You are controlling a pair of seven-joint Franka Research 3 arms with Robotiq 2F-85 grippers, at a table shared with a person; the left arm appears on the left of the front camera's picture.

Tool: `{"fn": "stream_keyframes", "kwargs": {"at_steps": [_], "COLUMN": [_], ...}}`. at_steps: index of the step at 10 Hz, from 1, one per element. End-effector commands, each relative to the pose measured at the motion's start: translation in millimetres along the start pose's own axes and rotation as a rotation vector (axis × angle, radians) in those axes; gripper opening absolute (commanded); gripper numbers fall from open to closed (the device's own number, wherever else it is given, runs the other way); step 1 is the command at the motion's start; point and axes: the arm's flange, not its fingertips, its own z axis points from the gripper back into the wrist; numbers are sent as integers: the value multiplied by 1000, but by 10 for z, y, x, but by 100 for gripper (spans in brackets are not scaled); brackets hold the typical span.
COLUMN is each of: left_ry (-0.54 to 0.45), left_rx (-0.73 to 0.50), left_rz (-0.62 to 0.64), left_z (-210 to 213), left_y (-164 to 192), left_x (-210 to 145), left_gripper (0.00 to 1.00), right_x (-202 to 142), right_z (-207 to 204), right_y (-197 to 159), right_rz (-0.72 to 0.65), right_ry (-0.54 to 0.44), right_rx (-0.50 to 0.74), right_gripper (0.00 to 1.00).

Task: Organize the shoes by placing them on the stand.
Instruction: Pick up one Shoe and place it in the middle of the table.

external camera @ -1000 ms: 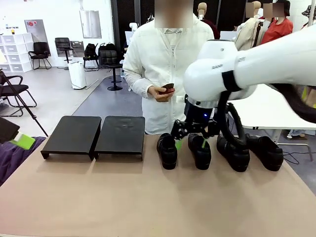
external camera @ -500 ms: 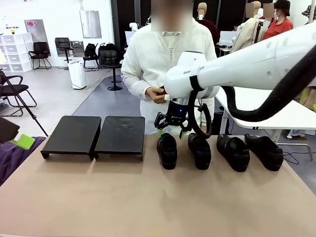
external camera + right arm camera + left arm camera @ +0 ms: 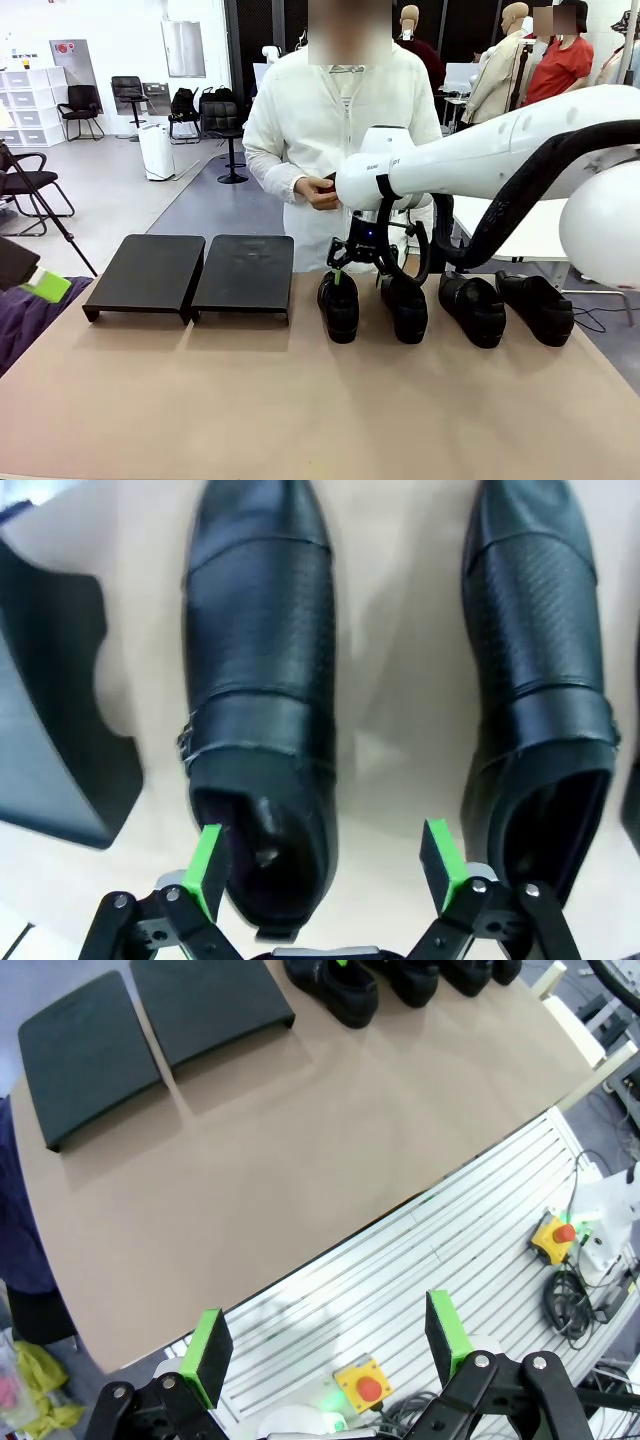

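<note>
Several black shoes stand in a row at the table's far right. The leftmost shoe (image 3: 338, 305) (image 3: 260, 680) has a second shoe (image 3: 405, 306) (image 3: 540, 660) beside it, then two more (image 3: 472, 310) (image 3: 538, 306). The stand (image 3: 190, 272) (image 3: 150, 1025), two flat black panels, sits bare to their left. My right gripper (image 3: 347, 262) (image 3: 322, 860) hangs open just above the leftmost shoe's heel. One green pad (image 3: 205, 865) is at the heel's outer edge and the other pad (image 3: 440, 855) is over the gap between the two shoes. My left gripper (image 3: 325, 1345) is open and holds nothing, high above the table's near edge.
A person in a white coat (image 3: 340, 130) stands close behind the shoes with a small dark object in the hands. The stand's corner (image 3: 50, 730) lies close beside the leftmost shoe. Bare tan tabletop (image 3: 300, 400) spreads in front of the stand and shoes.
My right gripper has moved left from over the second shoe to the leftmost shoe's heel, staying open. The shoes and stand have not moved.
</note>
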Motion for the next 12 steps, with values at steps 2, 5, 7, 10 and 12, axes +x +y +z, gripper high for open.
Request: {"fn": "stream_keyframes", "kwargs": {"at_steps": [2, 5, 7, 10, 12], "left_ry": [2, 2, 2, 2, 2], "left_rx": [-20, -20, -20, -20, -20], "left_rz": [-11, -11, -11, -11, -11], "left_z": [9, 9, 9, 9, 9], "left_y": [-2, -2, -2, -2, -2], "left_x": [6, 6, 6, 6, 6], "left_gripper": [100, 100, 100, 100, 100], "right_x": [182, 182, 179, 145, 71], "right_z": [-164, -232, -223, -236, -207], "right_y": [32, 6, 16, 16, 27], "right_rz": [-59, -64, -57, -36, -11], "right_ry": [46, 34, 49, 51, 56], "right_rx": [-63, -71, -71, -69, -68], "right_gripper": [100, 40, 0, 0, 0]}}
